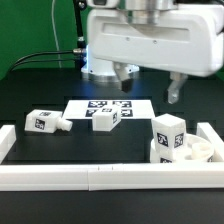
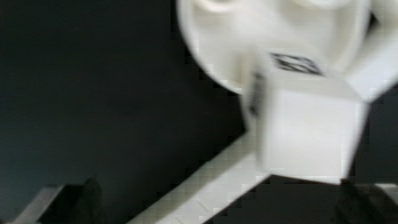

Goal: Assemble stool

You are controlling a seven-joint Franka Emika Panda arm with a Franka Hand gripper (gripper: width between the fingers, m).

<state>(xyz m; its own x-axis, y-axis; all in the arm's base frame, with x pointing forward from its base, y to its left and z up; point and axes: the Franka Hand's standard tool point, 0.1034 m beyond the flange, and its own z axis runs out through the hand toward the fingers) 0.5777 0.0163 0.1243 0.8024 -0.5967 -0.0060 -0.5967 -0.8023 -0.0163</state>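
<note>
The round white seat lies at the exterior view's right, against the corner of the rails. One stubby leg stands upright in it, tag facing front. A second leg lies on the table at the left. A third lies at the marker board's front edge. My gripper hangs open and empty above and behind the seat. In the wrist view the seat and its tagged leg lie beyond the gripper. The dark fingertips show at both lower corners, wide apart.
The marker board lies mid-table. Long white rails run along the front and up both sides; one crosses the wrist view diagonally. Dark cables trail at the back left.
</note>
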